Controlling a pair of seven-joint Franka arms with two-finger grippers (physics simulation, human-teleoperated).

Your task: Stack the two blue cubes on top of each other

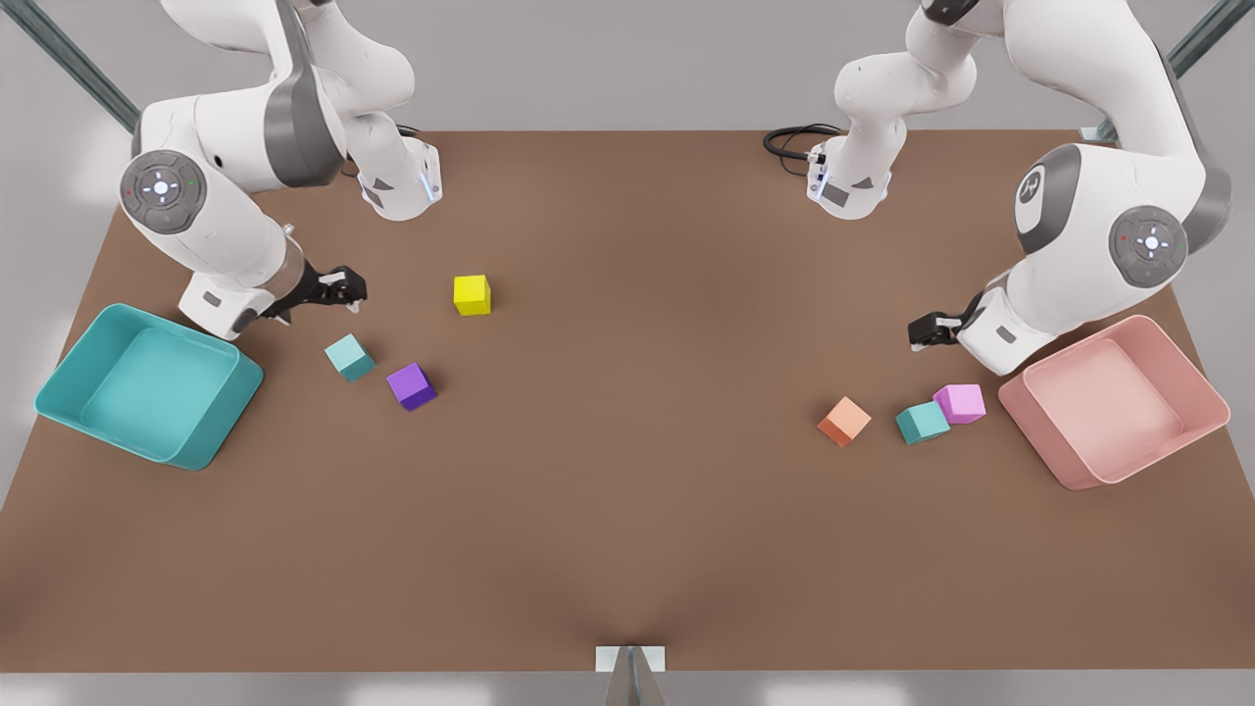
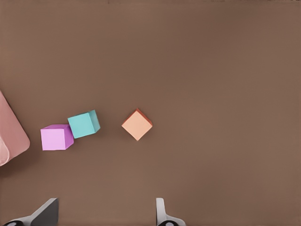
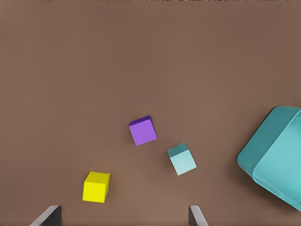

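We are hovering the left tool (image 1: 920,331), fingers (image 2: 161,213) spread and empty, near the blue cube (image 1: 923,423) that is touching the pink cube (image 1: 960,403) beside the pink bin (image 1: 1203,384). Our right tool (image 1: 351,291) is waiting open near the other blue cube (image 1: 350,356), just beside the purple cube (image 1: 412,385) and the teal bin (image 1: 61,378). Both cubes are looking light, rigid and smooth, so we are favouring opposite flat side faces, gripped mid-height.
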